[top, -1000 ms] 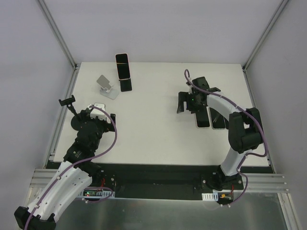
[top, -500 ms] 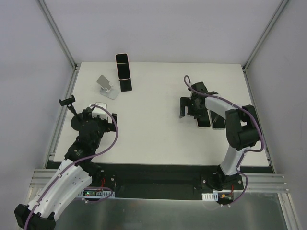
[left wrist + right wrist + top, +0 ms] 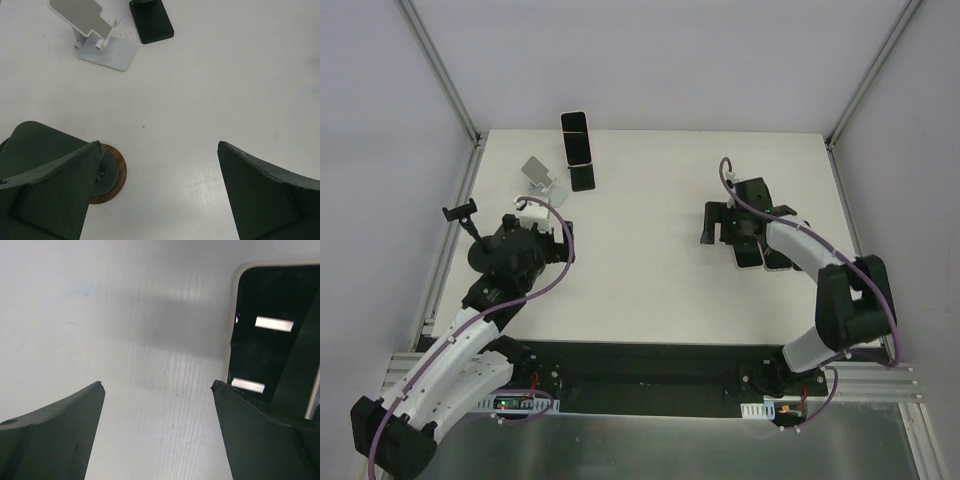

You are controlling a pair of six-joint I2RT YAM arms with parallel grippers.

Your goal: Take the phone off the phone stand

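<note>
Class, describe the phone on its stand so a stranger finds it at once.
On the table, look to the far left corner. The phone stands propped on the black stand; the silver stand beside it is empty, and the other phones lie flat.

The top camera looks steeply down from above and behind the 2 arm bases, covering the whole table (image 3: 650, 290). The left wrist camera, raised and tilted forward, shares the grey stand (image 3: 92, 25) and black stand (image 3: 152, 22) with it. The right wrist camera sits very close over a flat phone (image 3: 265, 350), also visible from above.
</note>
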